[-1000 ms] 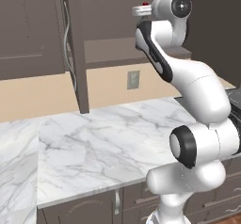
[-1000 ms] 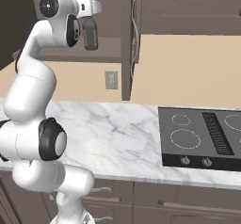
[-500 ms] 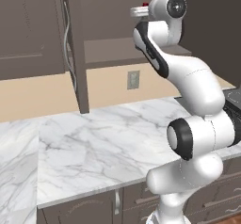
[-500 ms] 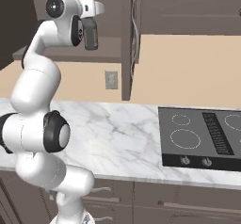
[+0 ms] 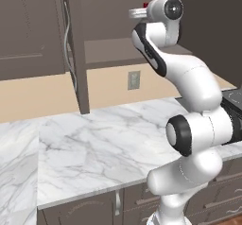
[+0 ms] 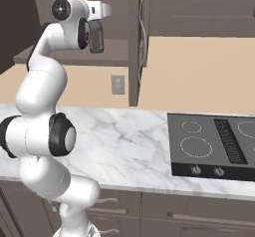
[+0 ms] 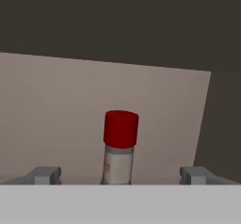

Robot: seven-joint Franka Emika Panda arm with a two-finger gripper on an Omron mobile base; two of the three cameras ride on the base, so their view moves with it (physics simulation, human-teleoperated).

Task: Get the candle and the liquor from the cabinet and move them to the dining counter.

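Holding gripper (image 7: 120, 175) jaws wide apart inside cabinet (image 5: 71, 39), approaching liquor (image 7: 120, 148) standing upright ahead of fingers (image 7: 44, 175), not touching; red cap centred.

The light is soft and even with no visible source, leaving the marble worktop (image 5: 94, 143) and the white arm (image 5: 194, 82) bright with gentle shading and no hard glare. The cabinet (image 5: 80, 35) is dim inside, its shelf and far wall in shadow; from the hand, the wall behind the bottle (image 7: 120, 148) reads pale below a dark band. All pictures look slightly soft and low in detail, with no edge distortion.
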